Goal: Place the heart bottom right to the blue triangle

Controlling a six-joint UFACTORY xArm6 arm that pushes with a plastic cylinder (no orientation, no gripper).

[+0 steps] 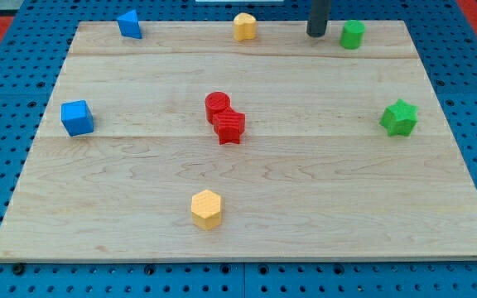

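No pincer, nothing held: my tip [316, 34] is sitting on the wooden counter [437, 207], with the yellow heart block [244, 26] lying to its view-left and the blue triangle block [128, 24] further left, so I'm favouring meeting the heart's right face slightly high and pushing slowly left-and-down.

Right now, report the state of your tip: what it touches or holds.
My tip: no gripper, holds nothing; it stands at the view's top, touching no block, between the yellow heart and the green cylinder.
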